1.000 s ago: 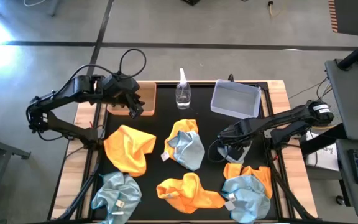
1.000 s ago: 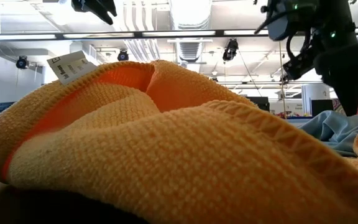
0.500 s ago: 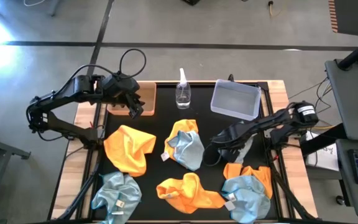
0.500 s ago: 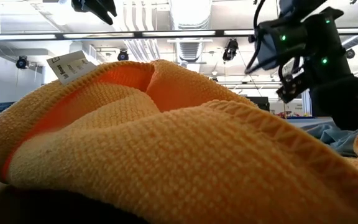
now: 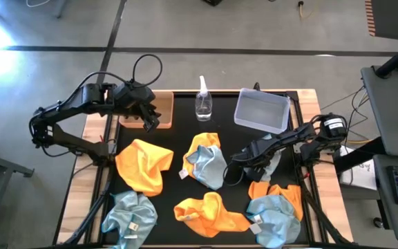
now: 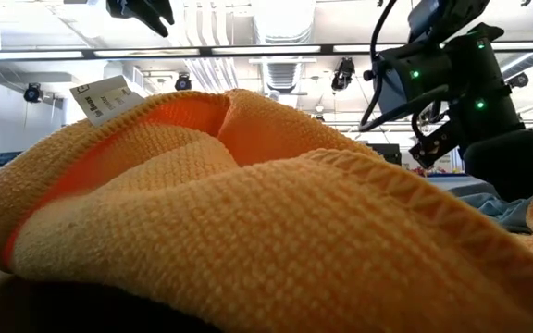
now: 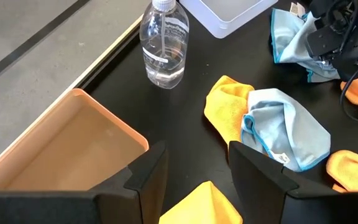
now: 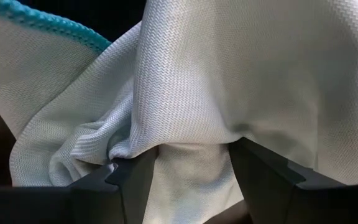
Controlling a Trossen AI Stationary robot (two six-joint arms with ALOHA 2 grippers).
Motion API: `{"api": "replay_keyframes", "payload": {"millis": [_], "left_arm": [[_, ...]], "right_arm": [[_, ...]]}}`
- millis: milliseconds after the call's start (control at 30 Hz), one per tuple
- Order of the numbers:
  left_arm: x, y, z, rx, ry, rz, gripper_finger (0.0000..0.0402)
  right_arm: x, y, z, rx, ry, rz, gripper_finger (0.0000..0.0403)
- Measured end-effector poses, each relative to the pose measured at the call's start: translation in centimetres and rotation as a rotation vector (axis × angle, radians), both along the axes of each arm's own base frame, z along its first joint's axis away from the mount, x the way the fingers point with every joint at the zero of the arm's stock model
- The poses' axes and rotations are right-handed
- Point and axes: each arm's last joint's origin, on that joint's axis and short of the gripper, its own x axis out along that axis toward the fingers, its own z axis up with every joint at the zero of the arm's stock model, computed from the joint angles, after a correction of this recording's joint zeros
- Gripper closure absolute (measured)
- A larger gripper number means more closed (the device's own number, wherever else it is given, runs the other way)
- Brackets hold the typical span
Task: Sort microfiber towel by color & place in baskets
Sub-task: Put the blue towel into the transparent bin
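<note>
My left gripper [image 5: 152, 116] hung open over the brown basket [image 5: 159, 104], left of the spray bottle [image 5: 203, 104]. To the bottle's right, near the grey basket [image 5: 262, 111], my right gripper [image 5: 249, 160] was down on a blue towel [image 8: 229, 81], not yet closed; I needed to lift it clear without snagging its neighbours.

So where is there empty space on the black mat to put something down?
Bare mat shows between the tan basket and the spray bottle, and in front of both, down to the big orange towel. The grey-blue basket looks empty too. It is crowded near the front edge and around the right gripper, which is down on a pale blue towel.
</note>
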Motion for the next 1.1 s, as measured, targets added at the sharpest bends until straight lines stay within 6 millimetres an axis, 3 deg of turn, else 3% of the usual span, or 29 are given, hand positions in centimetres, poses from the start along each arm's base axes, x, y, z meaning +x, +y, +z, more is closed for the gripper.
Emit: {"api": "replay_keyframes", "payload": {"millis": [233,767,967,1100], "left_arm": [[0.0,0.0,0.0,0.000,0.000,0.001,0.0246],[0.0,0.0,0.0,0.000,0.000,0.001,0.0246],[0.0,0.0,0.0,0.000,0.000,0.001,0.0246],[0.0,0.0,0.0,0.001,0.000,0.001,0.0246]], "right_arm": [[0.0,0.0,0.2,-0.006,-0.017,0.012,0.0216],[0.2,0.0,0.2,-0.008,-0.040,0.025,0.0375],[0.1,0.0,0.8,0.016,-0.061,0.012,0.0388],[0.6,0.1,2.5,0.040,-0.139,0.009,0.0389]]}}
